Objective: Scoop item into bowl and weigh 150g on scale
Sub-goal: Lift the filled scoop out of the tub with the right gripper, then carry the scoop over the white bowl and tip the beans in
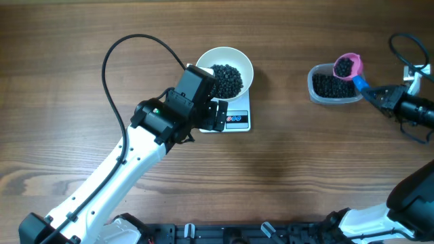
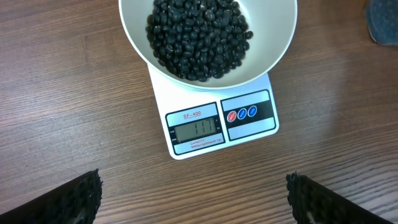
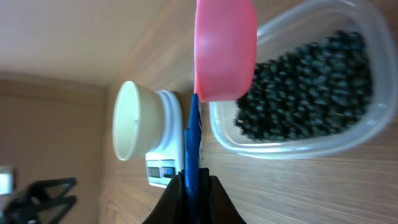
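L arm first: left pincer (image 2: 193,186) hangs over the desk (image 1: 305,169) just in front of the scale (image 1: 239,119), jaws spread wide w/ nothing between them. On the wrist cam I only see the two dark finger pads at the bottom corners, bare wood between. The scale sits flat on the desk, near the middle of the overhead view, and the white bowl (image 1: 220,54) stands on its platform, overhanging the edges on both sides. The bowl has a good heap of black beans (image 1: 227,80) in it, piled toward the middle, inner wall showing white all round. The display (image 2: 196,129) is lit w/ digits but I can't read them for sure; round red and blue buttons (image 2: 242,114) sit beside it at the front edge. R side: right pincer (image 3: 191,199) is clamped tight on the blue handle (image 1: 361,85) of the pink scoop (image 1: 354,59). The scoop carries a small load of beans and hangs over the far right corner of the clear tub (image 1: 315,89), which is well apart from the scale, at the right of the desk. More beans cover the tub's floor. R wrist cam is rolled sideways, so the bowl and scale show small in the background past the scoop.
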Robot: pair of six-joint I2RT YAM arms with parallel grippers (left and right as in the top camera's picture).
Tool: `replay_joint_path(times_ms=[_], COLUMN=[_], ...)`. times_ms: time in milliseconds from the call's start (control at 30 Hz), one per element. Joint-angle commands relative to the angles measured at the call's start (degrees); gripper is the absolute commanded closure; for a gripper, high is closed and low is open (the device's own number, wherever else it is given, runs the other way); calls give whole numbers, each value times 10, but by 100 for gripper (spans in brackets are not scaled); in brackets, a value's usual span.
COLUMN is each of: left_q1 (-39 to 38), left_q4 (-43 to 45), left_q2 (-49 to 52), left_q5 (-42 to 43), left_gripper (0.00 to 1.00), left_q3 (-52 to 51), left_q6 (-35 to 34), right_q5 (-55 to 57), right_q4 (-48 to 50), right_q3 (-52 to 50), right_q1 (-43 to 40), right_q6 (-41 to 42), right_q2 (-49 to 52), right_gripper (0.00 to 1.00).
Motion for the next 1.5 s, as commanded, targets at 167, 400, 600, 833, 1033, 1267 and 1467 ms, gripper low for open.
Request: replay_joint_path(times_ms=[167,400,600,833,1033,1267,1467], left_q1=[-2,-2,-2,-2,-2,-2,-2], left_q4=[0,0,0,0,0,0,0], left_q2=[-8,-8,-8,-8,-8,-8,-8], left_q5=[5,5,5,5,5,5,5], left_gripper=[0,0,0,0,0,0,0], left_q3=[-4,-4,-4,-4,-4,-4,-4], left_q6=[-5,-5,-5,-5,-5,-5,-5], right_q5=[-205,-206,-203,-128,-13,74,129], right_q4=[3,12,119,221,258,258,259], right_q3=[2,2,2,2,2,2,2], right_q1=[2,56,176,313,385,439,463], right_q6=[57,112,205,239,205,129,115], right_q2=[6,6,6,6,6,6,3], right_gripper=[96,96,96,96,96,96,96])
